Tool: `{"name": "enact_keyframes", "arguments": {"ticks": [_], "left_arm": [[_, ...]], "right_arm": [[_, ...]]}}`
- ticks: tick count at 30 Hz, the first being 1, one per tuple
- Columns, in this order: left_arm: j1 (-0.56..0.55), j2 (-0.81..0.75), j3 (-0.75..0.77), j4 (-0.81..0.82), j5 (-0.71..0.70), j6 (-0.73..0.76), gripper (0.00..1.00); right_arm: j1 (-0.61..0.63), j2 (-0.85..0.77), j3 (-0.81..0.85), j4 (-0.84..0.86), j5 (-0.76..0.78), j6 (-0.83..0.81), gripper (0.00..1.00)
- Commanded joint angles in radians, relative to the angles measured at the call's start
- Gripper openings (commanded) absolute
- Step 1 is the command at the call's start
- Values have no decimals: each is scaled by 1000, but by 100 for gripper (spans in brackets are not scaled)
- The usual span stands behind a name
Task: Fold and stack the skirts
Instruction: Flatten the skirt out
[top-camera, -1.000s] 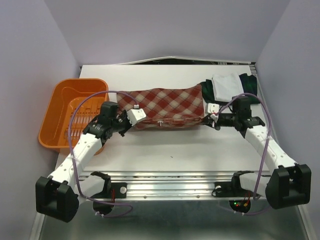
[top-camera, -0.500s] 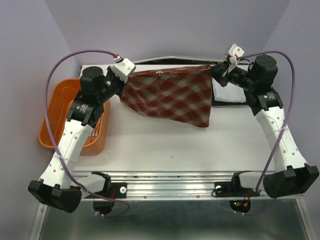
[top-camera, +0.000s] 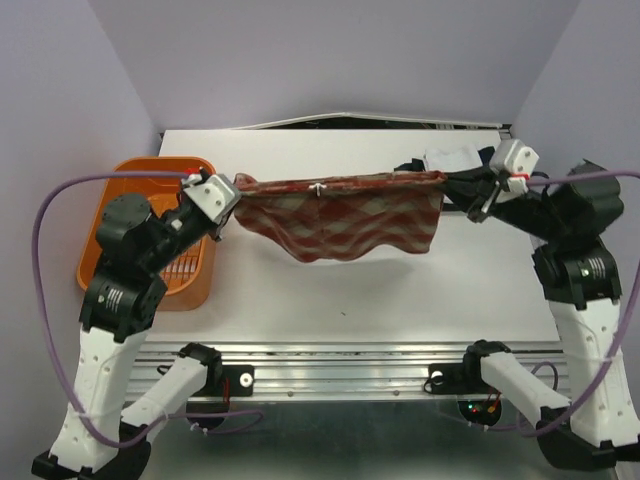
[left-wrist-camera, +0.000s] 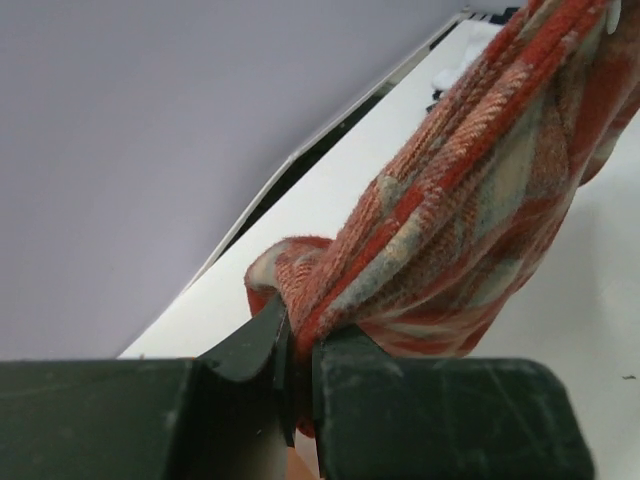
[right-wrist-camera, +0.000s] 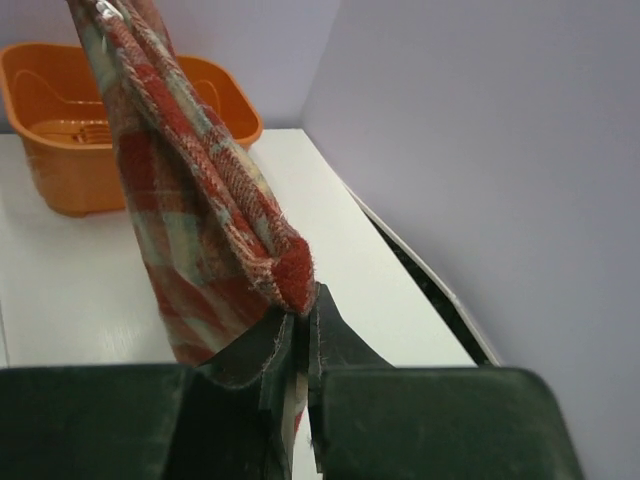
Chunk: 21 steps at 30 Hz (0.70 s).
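The red-and-tan plaid skirt (top-camera: 340, 222) hangs stretched in the air over the middle of the table, its top edge taut between both grippers. My left gripper (top-camera: 237, 188) is shut on the skirt's left corner (left-wrist-camera: 300, 300); my right gripper (top-camera: 447, 180) is shut on its right corner (right-wrist-camera: 290, 275). The skirt's lower edge sags in a curve above the tabletop. Behind the right gripper, at the back right, lie the white skirt (top-camera: 455, 158) and a sliver of the dark plaid skirt (top-camera: 408, 166), mostly hidden by the arm.
An orange plastic basket (top-camera: 128, 222) stands at the table's left edge, partly behind my left arm; the basket (right-wrist-camera: 60, 120) also shows in the right wrist view. The white table (top-camera: 340, 300) ends at a metal rail along its near side.
Both grippers lifted the red-and-tan skirt off the table, swung it up toward the back, then drew it wider and forward; it now hangs taut in the air.
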Motion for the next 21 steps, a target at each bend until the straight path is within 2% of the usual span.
{"name": "enact_keyframes", "arguments": {"ticks": [1,5,9,10,13,15,16,17,19,20,21], "left_arm": [[68,-137,47,-80,-184,13,0],[68,-95,104,-156,-221,-2,0],[68,-16,58,-146,-233,9,1],[67,28,43,-112,-238,-1,8],[67,169,0,-33,-261,-24,14],[67,311,-2,47,-282,-51,23],[67,371,27,63,-287,-62,36],[67,493,48,76,-313,-74,43],[68,626,128,74,-344,-79,60],[70,686,186,63,-358,-80,71],[82,781,287,58,-365,-88,89]], "right_arm": [[-92,-90,33,-107,307,-71,1],[-92,-46,67,-155,354,-80,1],[-92,77,11,-89,422,-69,1],[-92,111,-22,-34,443,-65,1],[-92,269,-58,99,466,-40,1],[-92,364,-42,150,471,-7,4],[-92,469,-9,185,473,0,23],[-92,529,25,184,473,30,44],[-92,703,165,135,508,55,74],[-92,756,166,103,529,73,80],[-92,798,274,74,548,86,85]]}}
